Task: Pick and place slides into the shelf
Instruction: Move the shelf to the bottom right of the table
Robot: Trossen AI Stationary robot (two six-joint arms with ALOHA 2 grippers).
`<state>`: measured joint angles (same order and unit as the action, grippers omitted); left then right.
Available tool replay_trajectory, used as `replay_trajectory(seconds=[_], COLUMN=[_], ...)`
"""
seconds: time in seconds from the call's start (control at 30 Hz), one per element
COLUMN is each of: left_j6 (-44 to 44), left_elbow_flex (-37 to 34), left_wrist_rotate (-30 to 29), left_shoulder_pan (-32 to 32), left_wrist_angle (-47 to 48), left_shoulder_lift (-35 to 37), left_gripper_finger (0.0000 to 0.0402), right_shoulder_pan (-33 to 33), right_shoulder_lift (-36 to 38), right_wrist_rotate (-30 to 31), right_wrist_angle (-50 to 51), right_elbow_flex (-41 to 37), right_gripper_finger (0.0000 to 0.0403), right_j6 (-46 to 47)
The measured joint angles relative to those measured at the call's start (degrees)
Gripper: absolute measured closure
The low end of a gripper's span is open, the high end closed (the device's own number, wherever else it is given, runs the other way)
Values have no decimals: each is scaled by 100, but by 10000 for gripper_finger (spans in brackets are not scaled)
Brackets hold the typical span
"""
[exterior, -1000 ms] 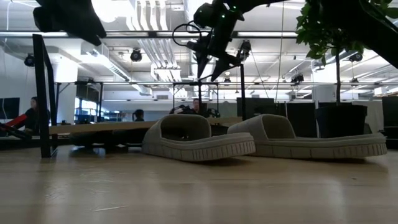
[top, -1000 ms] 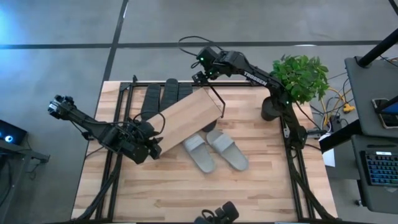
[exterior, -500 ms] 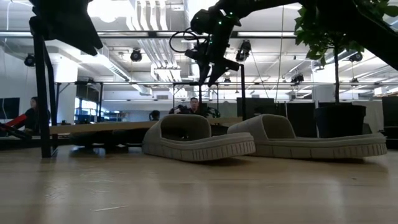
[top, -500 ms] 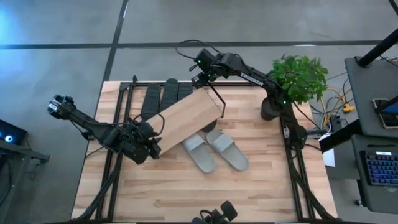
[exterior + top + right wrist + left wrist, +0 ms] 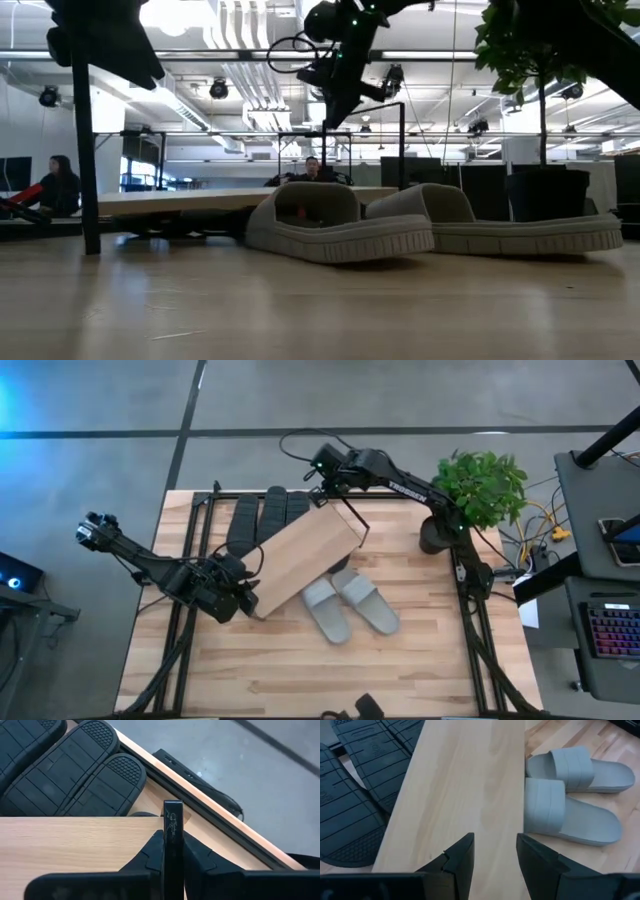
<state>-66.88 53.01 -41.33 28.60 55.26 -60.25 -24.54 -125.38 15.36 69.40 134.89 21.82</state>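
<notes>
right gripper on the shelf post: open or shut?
Shut. The right gripper has both dark fingers pressed against the thin black metal post of the low wooden-topped shelf.
</notes>
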Motion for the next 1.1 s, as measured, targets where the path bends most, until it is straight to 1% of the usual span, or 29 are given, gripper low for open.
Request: replay_trajectory(seconds=[0.27, 0.37, 0.47, 0.53, 0.73, 0.9, 1.1], left_j6=[34, 32, 14, 14, -5, -26, -29], left_elbow_flex=[-36, -113, -190, -224, -256, -249, -249], left_wrist_rotate=[-13, -13, -17, -17, 3, 3, 1], left_shoulder_pan=[0, 0, 0, 0, 0, 0, 0], left_wrist_angle=[124, 122, 64, 66, 60, 40, -36], left_shoulder_lift=[-2, -2, -2, -2, 2, 4, -1], left_gripper_finger=[269, 269, 269, 269, 269, 269, 269], right_shoulder_pan=[370, 585, 828, 946, 1001, 954, 862], right_shoulder_lift=[435, 587, 705, 736, 754, 754, 764], right_wrist_rotate=[689, 1122, 1705, 1936, 1932, 1914, 1919], right_wrist_angle=[285, 285, 210, 176, 137, -103, -571], right_elbow_flex=[-2, 0, 0, 11, 11, 11, 11], right_gripper_finger=[374, 374, 374, 374, 374, 374, 374], right_j6=[-85, -209, -460, -609, -840, -1357, -2472])
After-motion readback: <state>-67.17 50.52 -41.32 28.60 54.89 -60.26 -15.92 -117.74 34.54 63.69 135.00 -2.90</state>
